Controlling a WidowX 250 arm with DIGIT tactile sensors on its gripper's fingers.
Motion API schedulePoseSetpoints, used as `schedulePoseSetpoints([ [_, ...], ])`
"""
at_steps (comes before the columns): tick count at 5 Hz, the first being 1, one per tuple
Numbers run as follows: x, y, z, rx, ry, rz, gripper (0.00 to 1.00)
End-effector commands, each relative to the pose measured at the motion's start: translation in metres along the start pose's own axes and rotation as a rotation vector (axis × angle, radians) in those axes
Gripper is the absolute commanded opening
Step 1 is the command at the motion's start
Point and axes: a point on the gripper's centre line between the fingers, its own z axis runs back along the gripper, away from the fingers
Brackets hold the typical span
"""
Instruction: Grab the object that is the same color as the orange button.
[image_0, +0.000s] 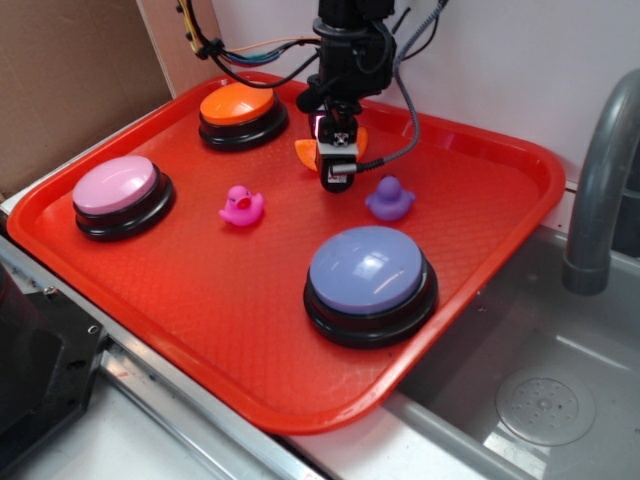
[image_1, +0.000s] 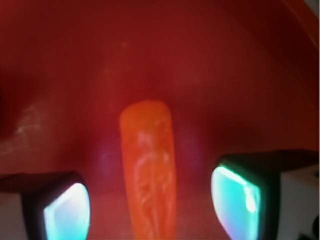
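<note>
The orange crescent toy (image_0: 306, 152) lies on the red tray, mostly hidden behind my gripper (image_0: 336, 150) in the exterior view. In the wrist view the toy (image_1: 148, 170) is a long bumpy orange piece running between my two fingers, with a gap of tray on each side. My gripper (image_1: 150, 202) is open, low over the tray and straddling the toy; the left pad (image_1: 67, 212) and right pad (image_1: 235, 202) do not touch it. The orange button (image_0: 238, 106) stands at the tray's far left, just left of my gripper.
The red tray (image_0: 180, 300) also holds a pink-topped button (image_0: 117, 189), a lavender-topped button (image_0: 367, 270), a pink duck (image_0: 241, 206) and a purple duck (image_0: 388, 199) close to my gripper's right. A sink with a grey tap (image_0: 598, 190) lies right of the tray.
</note>
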Motion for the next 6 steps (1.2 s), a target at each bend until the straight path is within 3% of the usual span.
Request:
schedulePoseSetpoints([
  [1,0.008,-0.002,0.007,0.027,-0.003,0.029,0.00],
  [3,-0.009,0.002,0.020,-0.018,0.014,0.111,0.00],
  [4,-0.045,0.005,0.050,-0.081,0.026,0.320,0.00],
  [5,-0.083,-0.003,0.090,-0.087,0.022,0.510,0.00],
  [6,-0.116,-0.015,0.117,-0.091,-0.036,0.606,0.00],
])
